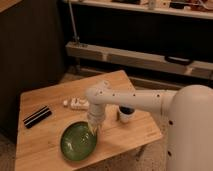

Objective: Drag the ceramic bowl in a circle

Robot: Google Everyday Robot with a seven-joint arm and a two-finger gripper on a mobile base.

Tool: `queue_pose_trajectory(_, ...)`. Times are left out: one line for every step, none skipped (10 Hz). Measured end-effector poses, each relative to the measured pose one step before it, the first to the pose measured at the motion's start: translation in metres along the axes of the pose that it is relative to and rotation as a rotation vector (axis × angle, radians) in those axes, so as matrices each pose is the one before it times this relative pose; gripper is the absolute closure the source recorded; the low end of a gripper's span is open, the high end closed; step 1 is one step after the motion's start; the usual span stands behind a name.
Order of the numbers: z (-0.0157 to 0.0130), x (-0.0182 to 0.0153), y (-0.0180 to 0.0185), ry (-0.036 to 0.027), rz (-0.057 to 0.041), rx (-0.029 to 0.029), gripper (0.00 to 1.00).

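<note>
Wide, shallow, glossy green ceramic bowl [78, 141] sits near the front edge of the light wooden counter [42, 107], left of centre. White robot arm [131, 99] reaches in from the right, elbow bent downward. Tool [94, 128] hangs at the bowl's upper right rim, touching or just over it; grip state cannot tell. 1 flat black rectangular object [37, 116] lies toward the left edge. Small white tube-like item [76, 104] behind the bowl. Small white cup with dark inside [125, 114] just right of the arm.
</note>
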Motion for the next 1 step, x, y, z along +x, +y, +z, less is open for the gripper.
queue_pose_trajectory(-0.00001, 0.00899, -0.01007, 0.00366, -0.02148, -0.00037, 1.00)
